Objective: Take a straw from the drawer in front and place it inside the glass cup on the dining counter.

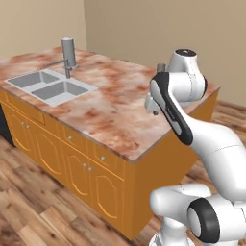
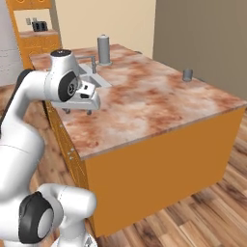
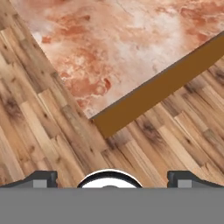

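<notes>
Held wide open and empty, the pincer is hanging over the dining counter edge. No drawer is pulled out yet, so the straw cannot be seen. The glass cup is waiting far away; everything is left to be done

reddish-brown and cream marbled dining counter, translucent grey glass cup
</notes>
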Tool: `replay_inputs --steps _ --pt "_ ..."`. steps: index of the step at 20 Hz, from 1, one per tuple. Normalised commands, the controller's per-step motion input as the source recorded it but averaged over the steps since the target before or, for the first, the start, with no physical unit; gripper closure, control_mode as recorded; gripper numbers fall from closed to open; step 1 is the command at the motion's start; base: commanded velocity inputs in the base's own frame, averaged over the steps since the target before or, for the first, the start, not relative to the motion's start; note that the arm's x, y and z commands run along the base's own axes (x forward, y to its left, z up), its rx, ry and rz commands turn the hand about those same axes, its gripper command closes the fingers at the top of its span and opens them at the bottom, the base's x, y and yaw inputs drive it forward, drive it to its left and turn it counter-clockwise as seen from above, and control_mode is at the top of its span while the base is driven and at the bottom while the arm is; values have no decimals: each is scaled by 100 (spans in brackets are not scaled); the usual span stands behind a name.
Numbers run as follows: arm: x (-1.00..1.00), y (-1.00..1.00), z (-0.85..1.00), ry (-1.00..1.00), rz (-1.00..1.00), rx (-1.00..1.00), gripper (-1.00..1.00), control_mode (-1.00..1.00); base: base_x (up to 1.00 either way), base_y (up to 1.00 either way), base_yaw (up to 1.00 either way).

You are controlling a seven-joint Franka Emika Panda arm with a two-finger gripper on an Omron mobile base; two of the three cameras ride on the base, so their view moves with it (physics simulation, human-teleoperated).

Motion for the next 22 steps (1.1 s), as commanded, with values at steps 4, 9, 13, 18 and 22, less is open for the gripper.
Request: replay_inputs --steps 4,9,13,18,22 --pt "-10 0 -10 0 0 -1 -100 -100 -6 9 -7" --pt "-76 78 -73 0 14 -25 -100 -100 0 0 0" --pt "-80 100 -58 3 39 -45 -100 -100 0 0 0" --pt "-8 92 -45 26 38 -50 -100 -100 0 0 0" --pt "18 60 -61 29 31 -53 -100 -100 0 0 0"
